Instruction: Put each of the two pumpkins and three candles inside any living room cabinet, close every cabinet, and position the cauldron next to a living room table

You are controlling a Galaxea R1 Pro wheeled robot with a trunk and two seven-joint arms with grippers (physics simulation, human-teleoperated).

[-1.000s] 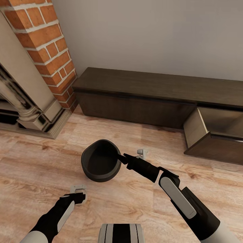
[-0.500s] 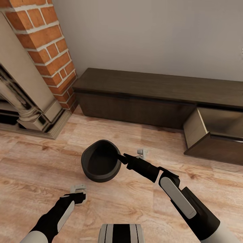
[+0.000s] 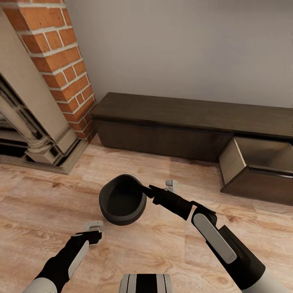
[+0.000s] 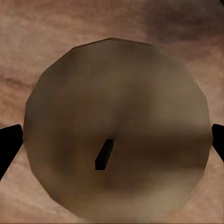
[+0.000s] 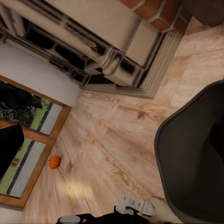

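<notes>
Right gripper (image 3: 147,190) pinches the cauldron (image 3: 122,199) rim, pot hanging just ahead-left of it above the floor. Left gripper (image 3: 94,230), fingers apart, holds a candle (image 4: 116,128). Cabinet (image 3: 195,128) beyond, drawer open.

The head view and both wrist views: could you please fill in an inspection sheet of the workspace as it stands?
Surface: wooden floor, no spills seen.
Job's things: black cauldron gripped at its rim. One candle sits between the left jaws. One pumpkin lies on the floor by the window. The cabinet has its right drawer pulled open.
Clutter: nothing seen.
Grippers: right gripper has its jaws on the cauldron rim. Left gripper has its jaws against the candle's sides.
Cables: nothing seen.
Surroundings: fireplace surround, brick column, plain wall.
</notes>
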